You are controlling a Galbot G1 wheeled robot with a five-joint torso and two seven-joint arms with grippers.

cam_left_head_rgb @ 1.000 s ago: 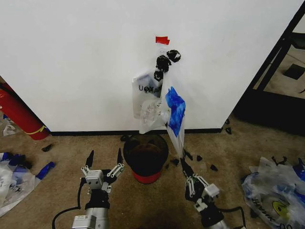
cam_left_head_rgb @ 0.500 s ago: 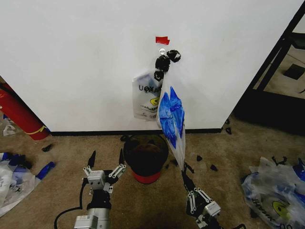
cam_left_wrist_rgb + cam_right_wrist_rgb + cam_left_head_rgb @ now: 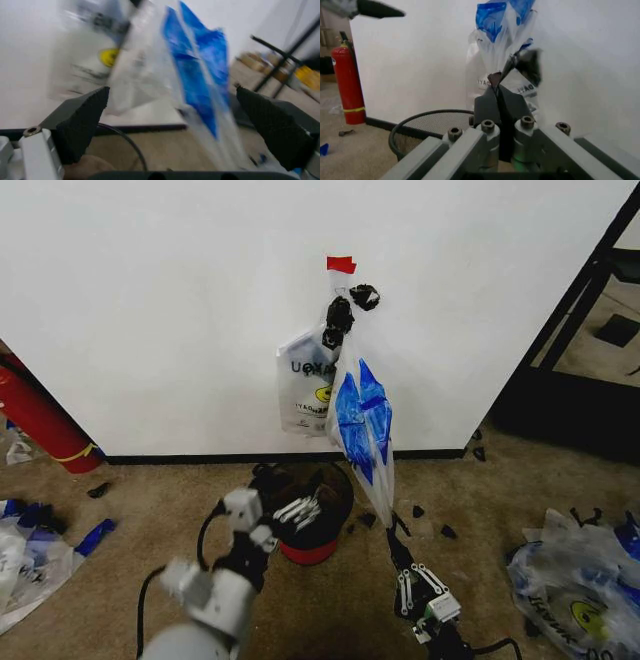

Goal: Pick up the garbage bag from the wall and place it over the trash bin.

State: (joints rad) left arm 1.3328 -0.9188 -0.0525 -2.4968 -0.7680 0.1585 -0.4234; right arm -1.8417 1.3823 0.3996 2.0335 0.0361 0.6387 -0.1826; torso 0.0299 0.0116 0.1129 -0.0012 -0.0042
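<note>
The garbage bag [image 3: 362, 425], see-through with blue patches, hangs from the hook on the white wall [image 3: 150, 310] and is stretched down to the right. My right gripper [image 3: 399, 548] is shut on its lower end, low beside the black trash bin [image 3: 312, 552]. In the right wrist view the fingers [image 3: 496, 80] pinch the plastic [image 3: 502, 22], with the bin [image 3: 427, 125] below. My left gripper [image 3: 303, 510] is raised over the bin, open. In the left wrist view its fingers [image 3: 82, 120] stand wide apart facing the bag [image 3: 197, 71].
A second printed bag [image 3: 305, 385] with a yellow logo hangs behind, under black knotted lumps [image 3: 341, 311] and a red tape patch [image 3: 341, 264]. A red cylinder [image 3: 35, 420] leans at the left. Loose bags [image 3: 575, 580] lie on the carpet at both sides; a black rack [image 3: 590, 300] stands right.
My left arm has swung up and turned toward the bin and bag. The right gripper has drawn back slightly, still holding the bag, which is pulled tauter.
</note>
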